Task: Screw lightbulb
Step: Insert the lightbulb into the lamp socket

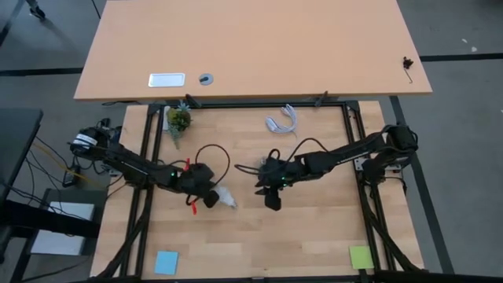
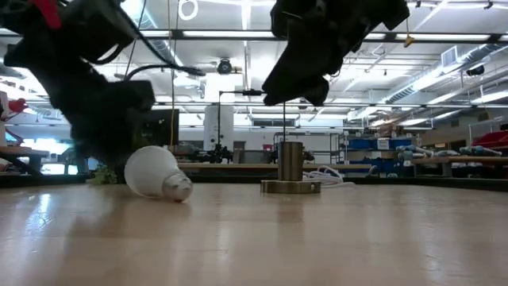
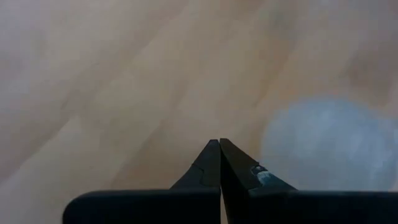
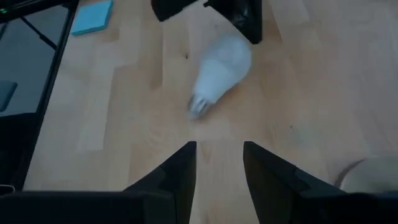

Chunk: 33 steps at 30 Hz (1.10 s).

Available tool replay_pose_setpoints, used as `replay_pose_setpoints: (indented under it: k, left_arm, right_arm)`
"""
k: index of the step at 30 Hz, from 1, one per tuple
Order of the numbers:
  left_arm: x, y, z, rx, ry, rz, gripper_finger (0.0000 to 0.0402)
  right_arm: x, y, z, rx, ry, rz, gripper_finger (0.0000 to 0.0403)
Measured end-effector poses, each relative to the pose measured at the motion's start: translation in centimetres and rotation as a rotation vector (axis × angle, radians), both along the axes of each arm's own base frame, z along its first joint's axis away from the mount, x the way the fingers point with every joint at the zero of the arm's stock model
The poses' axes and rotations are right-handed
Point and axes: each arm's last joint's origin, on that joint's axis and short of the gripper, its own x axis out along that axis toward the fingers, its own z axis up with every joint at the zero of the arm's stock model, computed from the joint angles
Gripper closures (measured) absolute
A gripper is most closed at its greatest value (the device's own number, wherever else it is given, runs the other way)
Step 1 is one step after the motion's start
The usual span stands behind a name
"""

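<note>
High view shows the lightbulb [image 1: 225,200] lying on its side on the pale wood-grain table [image 1: 314,228], just beside the left gripper [image 1: 211,201], whose dark tapered fingers are pressed together with nothing between them. Low view makes the bulb's shape plain: a smooth matte white rounded head narrowing to a greyish ribbed screw base that points toward the brass-toned socket [image 2: 291,173], a short upright cylinder on a flat round disc. The right gripper [image 1: 272,201] hangs above the table near the bulb, its two flat black fingers parted and empty. A blue sticky note [image 1: 166,262] and a green sticky note [image 1: 361,256] lie near the front corners. No writing is legible.
</note>
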Motion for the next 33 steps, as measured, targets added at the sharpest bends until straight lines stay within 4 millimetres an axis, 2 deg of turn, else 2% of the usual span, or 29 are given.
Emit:
replay_pose_setpoints:
  k: [5, 10, 15, 20, 25, 29, 33]
  left_arm:
    - [1.1, -0.3, 1.3, 0.038, -0.068, -0.069, 0.0401]
    - [-0.2, -1.7, 1.9, -0.021, -0.01, -0.157, 0.0401]
    - [-2.0, -4.2, 1.7, -0.159, 0.023, -0.242, 0.0401]
    - [-2.7, -6.3, 1.8, -0.243, 0.006, -0.287, 0.0401]
    - [-2.0, -7.4, 2.0, -0.278, -0.09, -0.352, 0.0401]
    - [-0.7, -7.8, 1.7, -0.264, -0.169, -0.391, 0.0401]
    - [0.5, -7.8, 0.6, -0.277, -0.189, -0.408, 0.0401]
  right_arm:
    - [0.3, 0.0, -0.4, 0.005, -0.003, 0.006, 0.0257]
    - [0.1, 0.2, -0.6, 0.022, 0.027, 0.034, 0.0252]
    - [0.2, 0.7, -1.0, 0.027, 0.035, 0.056, 0.0249]
    - [0.4, 0.5, -1.0, 0.023, 0.023, 0.044, 0.0251]
    - [0.4, 0.6, -1.0, 0.032, 0.015, 0.091, 0.0251]
    - [0.2, 1.1, -1.0, 0.131, 0.038, 0.183, 0.0251]
    - [-0.1, 1.8, -1.1, 0.241, 0.097, 0.164, 0.0251]
